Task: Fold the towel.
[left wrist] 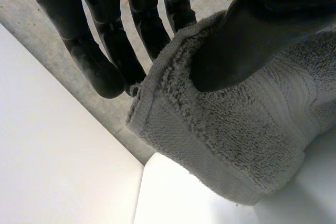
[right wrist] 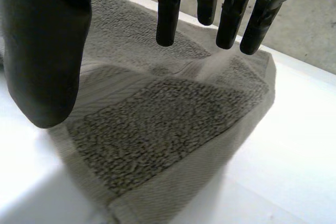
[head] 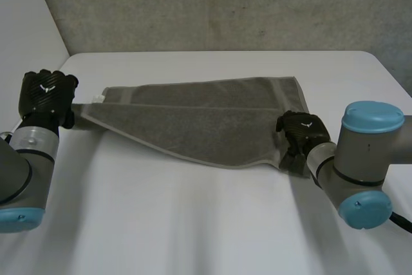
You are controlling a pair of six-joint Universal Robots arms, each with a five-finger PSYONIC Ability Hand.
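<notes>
Two layers of the towel lie on the counter; left hand, mid-left, pinches one corner; right hand, lower right, hovers open and probably must grasp its corner next

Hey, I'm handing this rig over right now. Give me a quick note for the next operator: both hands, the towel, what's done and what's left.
Left hand: shut on the towel, pinching its left corner between thumb and fingers.
Right hand: open with straight fingers over the towel's near right corner, gripping nothing.
Towel: on the white table, stretched between the hands, one layer lapped askew over another.
Done: a first, uneven fold seems made.
Left: probably square the edges and finish folding.
</notes>
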